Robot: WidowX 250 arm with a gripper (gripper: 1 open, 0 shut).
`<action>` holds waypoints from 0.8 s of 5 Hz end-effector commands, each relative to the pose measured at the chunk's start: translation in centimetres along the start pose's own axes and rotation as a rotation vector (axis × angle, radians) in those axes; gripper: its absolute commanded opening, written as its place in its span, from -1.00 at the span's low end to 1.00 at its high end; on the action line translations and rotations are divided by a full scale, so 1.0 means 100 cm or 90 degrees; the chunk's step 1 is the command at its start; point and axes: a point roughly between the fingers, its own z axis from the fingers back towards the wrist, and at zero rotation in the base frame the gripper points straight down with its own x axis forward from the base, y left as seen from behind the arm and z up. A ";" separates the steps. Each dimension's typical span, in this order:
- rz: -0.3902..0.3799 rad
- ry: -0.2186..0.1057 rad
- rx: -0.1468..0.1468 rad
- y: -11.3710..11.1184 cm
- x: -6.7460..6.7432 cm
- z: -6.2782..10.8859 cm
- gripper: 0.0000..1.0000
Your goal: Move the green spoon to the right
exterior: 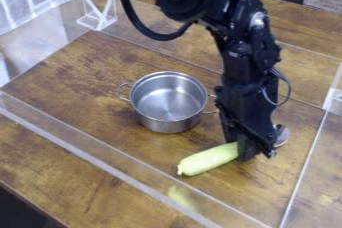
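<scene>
Fingers (250,146) clamp the green spoon's (210,159) right end on the table (80,82).

Arm: I've got the black arm (221,32) reaching in from the top of frame, bent down steeply toward the table.
Gripper: the gripper (251,148) points almost straight down at the right end of the green spoon (210,159); it looks clamped on that end, though the blur keeps me from being sure.
Green spoon: I see the yellow-green handle lying on the wooden table (80,82), angled down-left; its silver bowl is partly visible just right of the gripper.
Pot: the steel pot (168,101) sits upright just up-left of the spoon, apart from it.
Barrier: clear plastic walls (94,162) frame the table.
</scene>
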 end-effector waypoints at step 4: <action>-0.017 -0.049 0.021 0.012 0.017 0.067 1.00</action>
